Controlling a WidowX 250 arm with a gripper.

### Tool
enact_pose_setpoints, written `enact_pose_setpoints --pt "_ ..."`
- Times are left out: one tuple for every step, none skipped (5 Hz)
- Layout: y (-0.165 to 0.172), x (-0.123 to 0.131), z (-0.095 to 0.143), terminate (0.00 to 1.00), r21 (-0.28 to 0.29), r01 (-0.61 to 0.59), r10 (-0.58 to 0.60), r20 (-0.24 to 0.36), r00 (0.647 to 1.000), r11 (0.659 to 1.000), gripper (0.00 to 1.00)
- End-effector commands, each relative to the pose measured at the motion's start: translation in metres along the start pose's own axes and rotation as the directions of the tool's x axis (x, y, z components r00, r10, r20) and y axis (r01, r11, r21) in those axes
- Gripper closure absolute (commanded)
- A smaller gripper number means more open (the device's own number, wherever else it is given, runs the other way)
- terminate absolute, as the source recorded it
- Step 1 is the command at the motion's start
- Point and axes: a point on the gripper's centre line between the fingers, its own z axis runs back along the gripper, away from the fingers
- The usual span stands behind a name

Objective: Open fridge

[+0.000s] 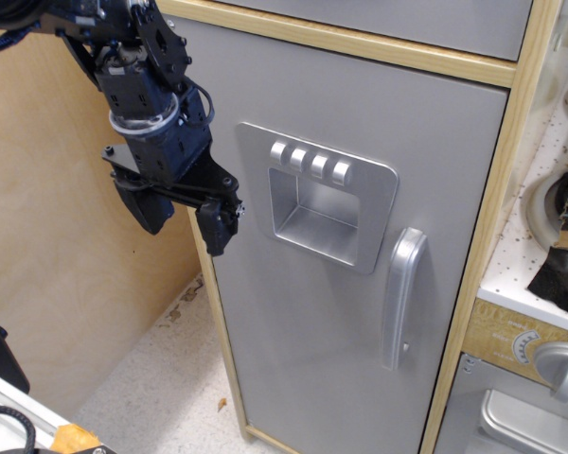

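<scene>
The fridge [312, 359] is a tall toy unit with a matte grey door, shut, in a light wood frame. A silver recessed dispenser panel [317, 194] with four round knobs sits in the door's upper middle. The silver vertical handle [400, 295] is at the door's right edge. My black gripper [182, 216] hangs at the door's left edge, left of the dispenser panel and far from the handle. Its two fingers [216, 227] are spread apart and hold nothing.
A smaller grey panel [426, 21] sits above the fridge door. To the right are a white speckled stovetop [540, 246] with black items and a silver oven door [511, 416] with a round knob [560, 367]. A plywood wall [47, 236] stands at left, above a speckled floor [161, 388].
</scene>
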Motion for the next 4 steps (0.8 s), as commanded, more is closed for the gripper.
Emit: enact_pose_setpoints --pt "0.000 0.000 0.000 0.00 0.000 0.000 0.000 0.000 1.000 1.000 0.00" --pt "-0.031 0.004 -0.006 0.00 -0.034 -0.008 0.008 -0.012 1.000 0.999 0.00" --pt "-0.068 0.009 -0.001 0.00 -0.070 -0.038 0.038 0.007 0.999 0.997 0.00" --pt "-0.101 0.021 0.007 0.00 -0.101 -0.060 0.062 0.018 0.998 0.993 0.00"
